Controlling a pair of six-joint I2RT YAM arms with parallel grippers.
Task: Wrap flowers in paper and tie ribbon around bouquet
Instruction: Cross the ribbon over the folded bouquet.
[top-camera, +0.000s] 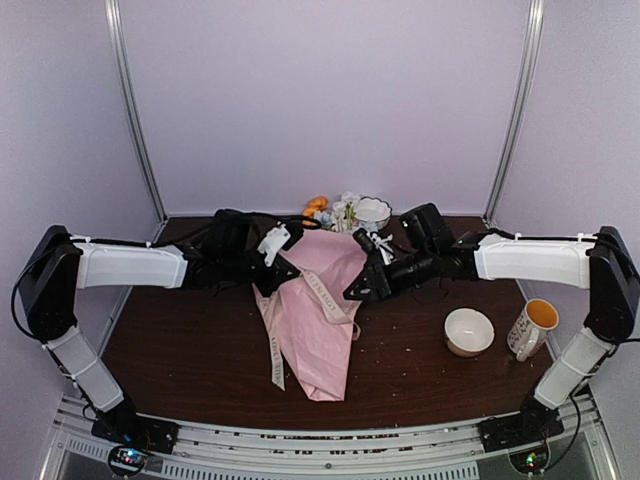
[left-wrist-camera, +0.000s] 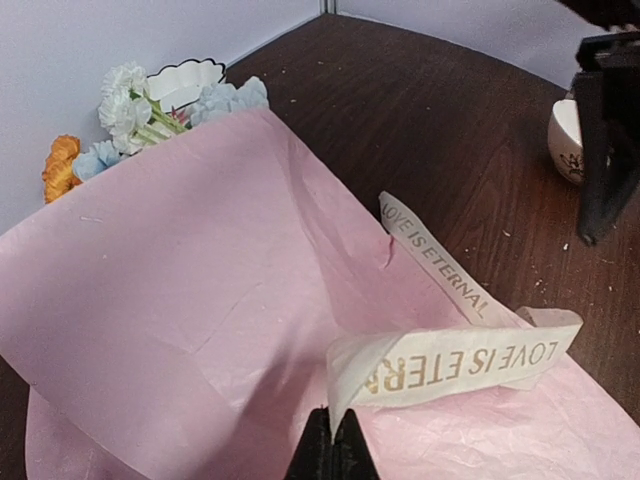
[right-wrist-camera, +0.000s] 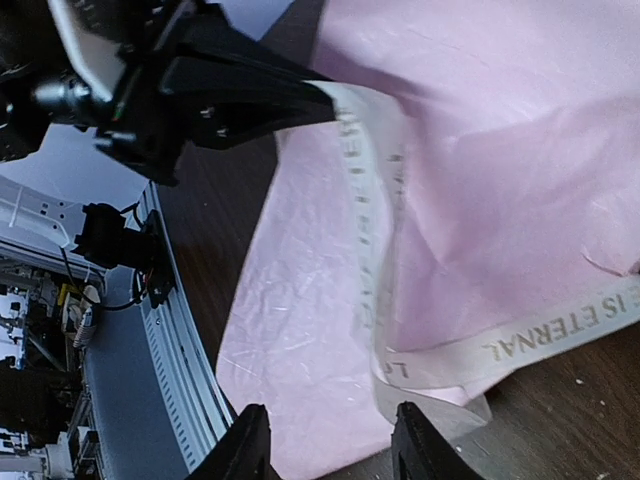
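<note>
Pink paper (left-wrist-camera: 180, 300) lies mid-table, hiding the stems of the flowers (left-wrist-camera: 130, 110); only blooms show at its far end. Left gripper (left-wrist-camera: 330, 440) pinches the ribbon (left-wrist-camera: 460, 365); right gripper (right-wrist-camera: 328, 428) hangs part-open, empty

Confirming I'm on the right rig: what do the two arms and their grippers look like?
The left arm and right arm match: white-shelled forearms, black joints and wrists, black cables looping by the elbows. The left gripper and right gripper each have two slim black fingers.
</note>
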